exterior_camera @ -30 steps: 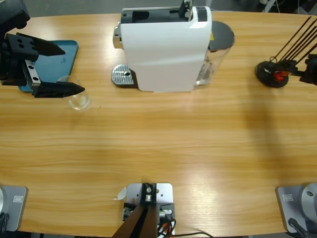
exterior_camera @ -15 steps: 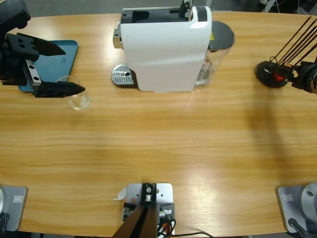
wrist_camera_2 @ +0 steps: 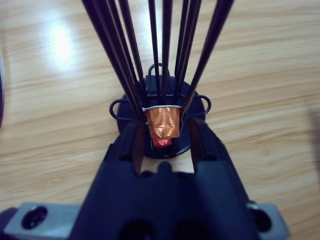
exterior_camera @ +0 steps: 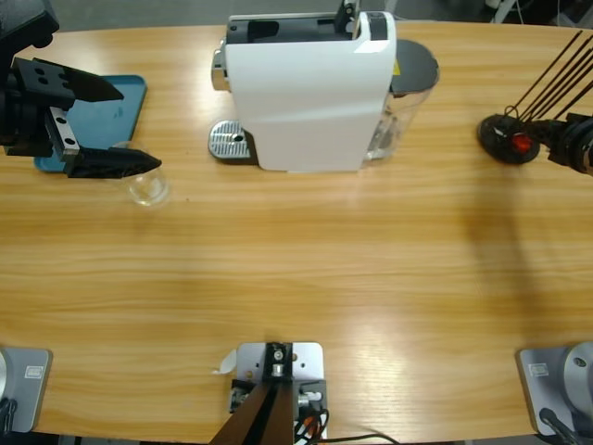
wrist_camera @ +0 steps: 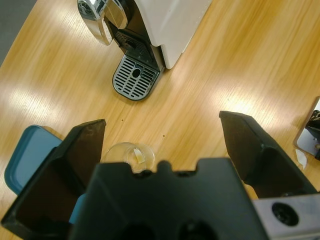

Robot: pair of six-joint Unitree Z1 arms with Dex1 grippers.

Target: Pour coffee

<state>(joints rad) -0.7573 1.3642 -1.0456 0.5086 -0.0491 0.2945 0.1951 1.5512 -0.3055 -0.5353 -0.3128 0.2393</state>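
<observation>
Table (exterior_camera: 306, 278): long, wooden, carrying every item listed here.

Coffee machine (exterior_camera: 310, 88): white body, standing at the far middle of the table; its round perforated drip tray (exterior_camera: 230, 141) is projecting toward the left arm's side, with the chrome spout (wrist_camera: 102, 17) showing above that tray in the left wrist view.

Glass tumbler (exterior_camera: 148, 187): small, clear, standing upright on the table just beside the near corner of the blue tray (exterior_camera: 116, 102). No dark coffee is showing in it; only a pale glint is appearing at its base in the left wrist view (wrist_camera: 131, 156).

Left gripper (exterior_camera: 120, 125): hanging over the tray's edge, jaws spread wide and holding nothing. In the high view the nearer jaw is overlapping the tumbler's rim; whether it is touching cannot be told.

Capsule holder (exterior_camera: 505, 139): black round base with thin black rods rising from it, standing near the table's far right end.

Capsule (wrist_camera_2: 162, 123): orange-red, sitting between the rods above the base.

Right gripper (wrist_camera_2: 163, 142): sitting at the holder, jaws standing narrowly apart on either side of the capsule's lower end; whether they are pressing it cannot be told.
</observation>
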